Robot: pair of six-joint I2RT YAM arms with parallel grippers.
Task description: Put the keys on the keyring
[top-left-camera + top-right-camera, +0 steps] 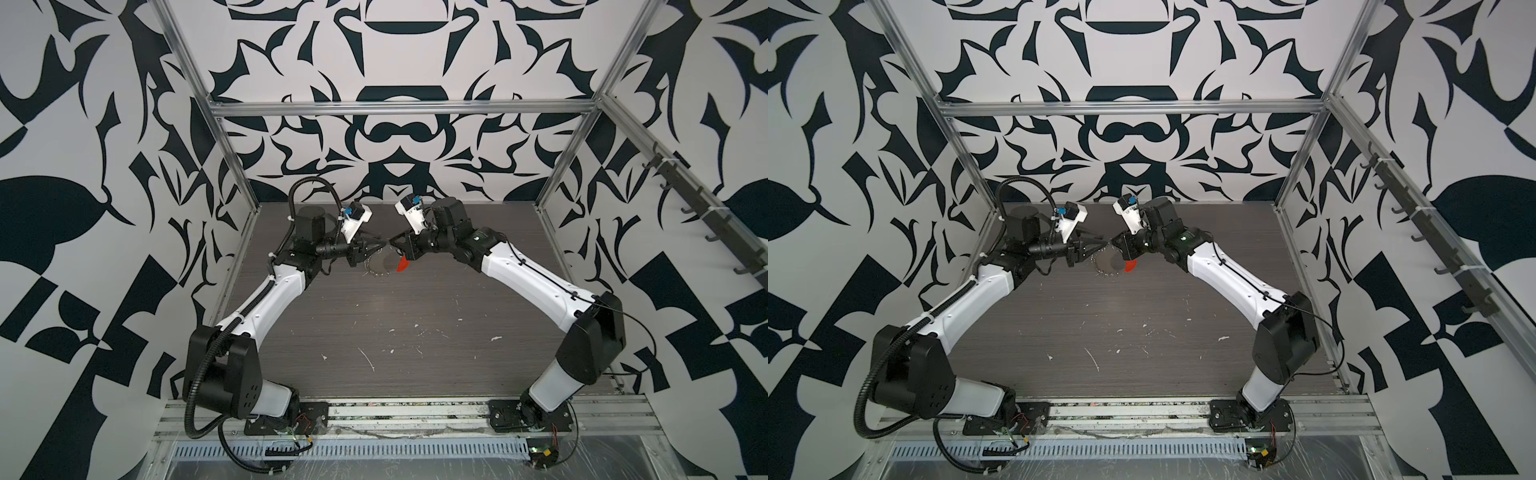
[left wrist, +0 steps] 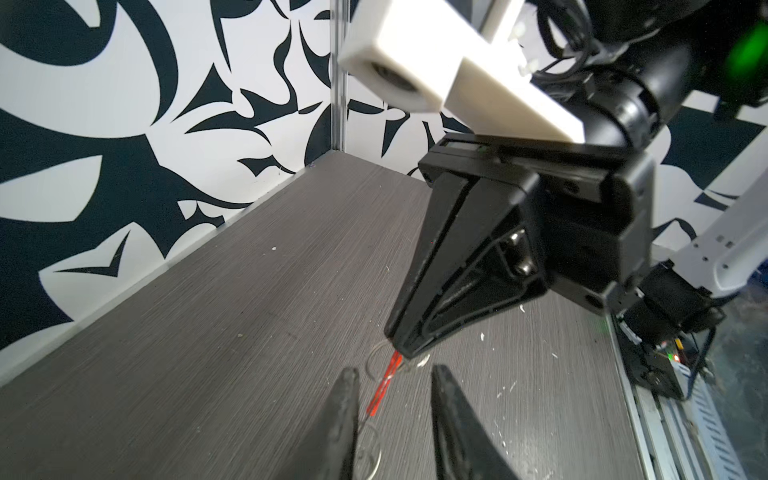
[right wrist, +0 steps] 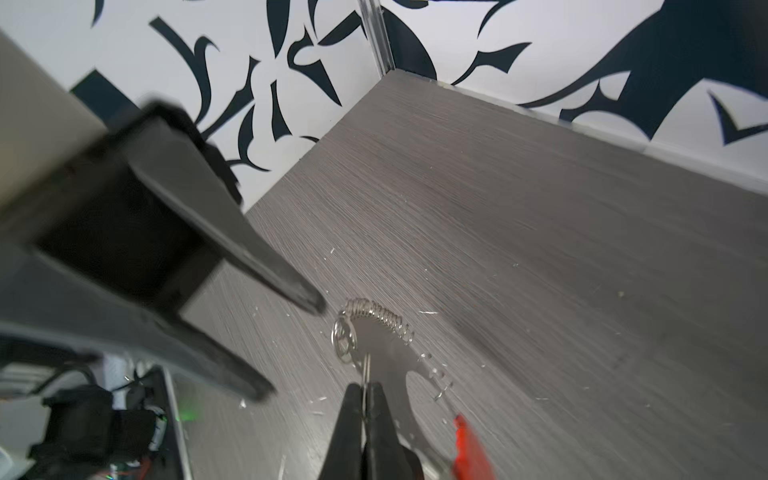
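Two grippers faced each other nose to nose over the far middle of the grey table [image 1: 415, 332]. The right gripper [image 3: 365, 388] was pinched tight on the thin edge of the silver keyring [image 3: 365, 368], holding it clear of the tabletop, with the chain [image 3: 384, 318] and the orange-red piece [image 3: 469, 446] trailing from it. The left gripper [image 2: 394, 370] stood partly open close beside the ring, gripping nothing. I could not make out the keys.

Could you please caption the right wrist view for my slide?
Right claw shut on a thin metal ring; left claw open nearby.
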